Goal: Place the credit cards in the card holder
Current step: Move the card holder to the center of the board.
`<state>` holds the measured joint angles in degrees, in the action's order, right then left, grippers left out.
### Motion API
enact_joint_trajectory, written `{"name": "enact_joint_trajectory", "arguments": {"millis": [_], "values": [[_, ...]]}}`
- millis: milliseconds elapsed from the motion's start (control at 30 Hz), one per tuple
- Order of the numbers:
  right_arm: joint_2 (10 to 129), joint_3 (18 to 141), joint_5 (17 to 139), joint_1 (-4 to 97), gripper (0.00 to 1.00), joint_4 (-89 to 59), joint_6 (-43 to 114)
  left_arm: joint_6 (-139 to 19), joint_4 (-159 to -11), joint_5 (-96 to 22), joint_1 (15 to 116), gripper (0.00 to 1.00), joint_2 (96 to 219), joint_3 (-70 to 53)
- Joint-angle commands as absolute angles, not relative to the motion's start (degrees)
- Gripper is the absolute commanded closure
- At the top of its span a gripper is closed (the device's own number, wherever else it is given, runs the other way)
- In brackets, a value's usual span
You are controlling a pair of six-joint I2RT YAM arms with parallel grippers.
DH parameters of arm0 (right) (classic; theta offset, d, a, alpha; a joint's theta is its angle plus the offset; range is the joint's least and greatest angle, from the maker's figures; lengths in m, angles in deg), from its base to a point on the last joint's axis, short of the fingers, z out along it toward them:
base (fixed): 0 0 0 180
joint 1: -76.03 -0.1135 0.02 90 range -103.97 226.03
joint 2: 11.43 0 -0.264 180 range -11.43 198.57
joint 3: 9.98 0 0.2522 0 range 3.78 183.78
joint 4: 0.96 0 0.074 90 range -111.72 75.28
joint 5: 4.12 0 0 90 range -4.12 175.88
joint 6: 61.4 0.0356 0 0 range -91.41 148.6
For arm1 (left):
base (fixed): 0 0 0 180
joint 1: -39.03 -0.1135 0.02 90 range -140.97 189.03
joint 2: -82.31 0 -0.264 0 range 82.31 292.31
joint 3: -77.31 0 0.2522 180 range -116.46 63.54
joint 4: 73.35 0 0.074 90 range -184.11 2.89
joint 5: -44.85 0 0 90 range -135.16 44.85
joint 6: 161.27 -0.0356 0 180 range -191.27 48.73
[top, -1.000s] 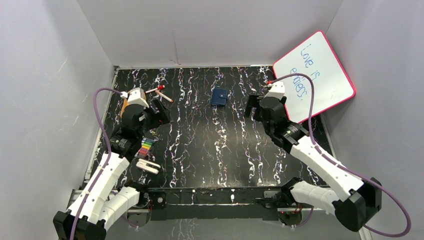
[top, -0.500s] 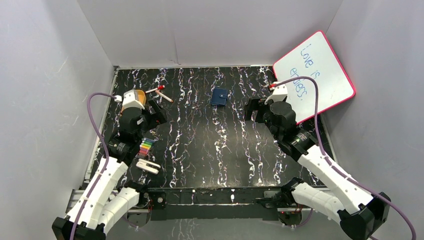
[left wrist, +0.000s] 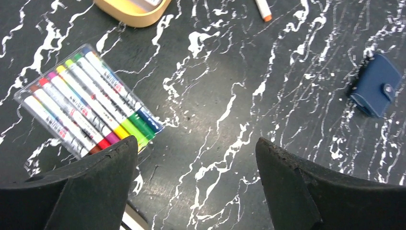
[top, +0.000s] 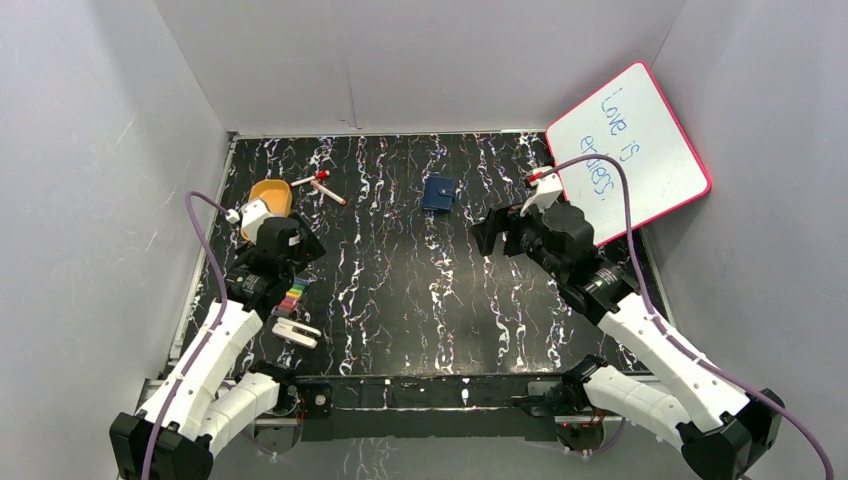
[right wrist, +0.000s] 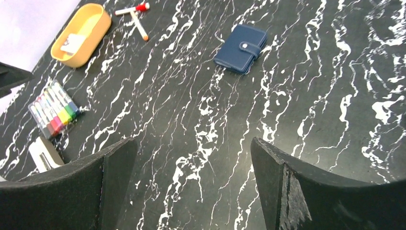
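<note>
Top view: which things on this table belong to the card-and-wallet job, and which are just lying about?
For the job: blue wallet, closed; pale card, seemingly one of the credit cards, lying in the orange tray.
Lying about: pack of coloured markers; two loose pens; whiteboard; small white object at the near left.

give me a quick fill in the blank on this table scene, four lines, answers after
1. The card holder lies folded ___, its tab snapped over.
2. The left claw and right claw are both ___, holding nothing.
3. The marker pack lies beside the ___ arm.
4. The whiteboard reads "Love is ___".
Answers: closed; open; left; endless
</note>
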<state>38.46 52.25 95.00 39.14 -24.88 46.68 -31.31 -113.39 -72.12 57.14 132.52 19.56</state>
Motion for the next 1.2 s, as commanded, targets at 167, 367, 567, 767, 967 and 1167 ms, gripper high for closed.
{"name": "enact_joint_trajectory", "arguments": {"millis": [167, 367, 567, 767, 967, 1167], "values": [[41.0, 50.9, 87.7, 39.0, 0.04, -24.2, 49.4, -29.8, -120.8, -75.0, 56.5, 0.12, 137.2, 13.3], [40.0, 48.8, 86.7, 39.0, 0.05, -24.8, 49.6, -27.4, -124.4, -74.5, 55.5, 0.12, 142.7, 11.1], [38.6, 45.6, 84.9, 39.0, 0.05, -23.3, 50.4, -25.9, -124.5, -67.2, 45.0, 0.12, 144.9, 12.8], [38.7, 42.2, 84.7, 39.0, 0.05, -19.4, 51.3, -28.8, -118.0, -55.9, 40.0, 0.17, 147.9, 12.0], [48.8, 41.9, 94.9, 39.1, 0.07, -9.0, 60.7, -27.2, -109.4, -46.0, 40.9, 0.2, 150.3, 12.9], [67.3, 54.0, 98.1, 41.2, 0.14, -5.9, 64.2, -32.5, -110.1, -42.1, 42.0, 0.2, 147.7, 13.6]]}}
